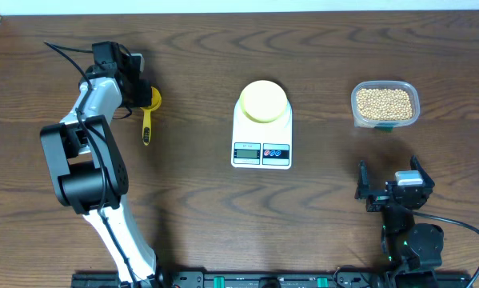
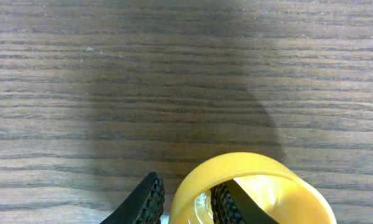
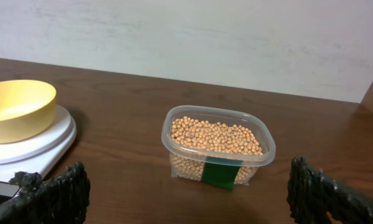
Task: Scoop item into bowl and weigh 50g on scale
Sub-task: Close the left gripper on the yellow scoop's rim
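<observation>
Closing on the wall of the yellow measuring scoop, far left, the left gripper is part open. Mid-table the pale yellow bowl is set, seemingly empty, on the scale. At right the soybeans are kept in the clear tub, with the right gripper spread wide nearby, so scooping and weighing are judged undone.

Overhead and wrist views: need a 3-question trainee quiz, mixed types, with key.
1. True or false: the bowl sits on the scale.
2. The left hand is closing on the: A) scoop B) bowl C) scale.
3. Fill in: the beans lie in the clear ___, ahead of the open right hand.
Key: 1 true; 2 A; 3 tub.
</observation>
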Tool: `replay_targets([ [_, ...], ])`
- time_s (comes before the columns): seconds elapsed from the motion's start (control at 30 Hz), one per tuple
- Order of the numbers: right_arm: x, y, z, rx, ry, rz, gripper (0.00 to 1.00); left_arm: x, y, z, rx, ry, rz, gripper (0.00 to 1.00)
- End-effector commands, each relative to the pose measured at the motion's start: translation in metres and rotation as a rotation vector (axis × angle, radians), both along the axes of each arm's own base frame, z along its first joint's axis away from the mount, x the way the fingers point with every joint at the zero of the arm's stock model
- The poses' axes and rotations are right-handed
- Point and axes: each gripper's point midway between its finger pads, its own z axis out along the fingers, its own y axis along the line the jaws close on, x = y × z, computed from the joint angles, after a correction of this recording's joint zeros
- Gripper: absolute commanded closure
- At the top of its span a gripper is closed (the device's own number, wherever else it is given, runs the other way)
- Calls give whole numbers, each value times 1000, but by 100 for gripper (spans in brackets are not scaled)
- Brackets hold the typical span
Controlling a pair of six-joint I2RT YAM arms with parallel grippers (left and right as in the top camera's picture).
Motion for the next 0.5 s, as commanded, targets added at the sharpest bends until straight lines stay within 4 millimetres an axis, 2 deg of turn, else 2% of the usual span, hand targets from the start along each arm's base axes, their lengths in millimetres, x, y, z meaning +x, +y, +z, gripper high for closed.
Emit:
replay_targets([
  [0.0, 0, -1, 0, -10, -2, -1, 1, -9, 2, -12, -4, 40, 20, 71],
  [0.13, 0, -1, 0, -10, -2, -1, 1, -10, 1, -13, -9, 47, 29, 75],
  [0.17, 0, -1, 0, -10, -2, -1, 1, -10, 1, -13, -9, 47, 29, 79],
  [0.2, 0, -1, 0, -10, -2, -1, 1, -10, 2, -12, -9, 43, 30, 87],
  [0.27, 0, -1, 0, -10, -2, -1, 1, -8, 2, -12, -9, 38, 34, 92],
  [0.47, 0, -1, 0, -10, -2, -1, 1, -6, 2, -11, -9, 27, 37, 92],
])
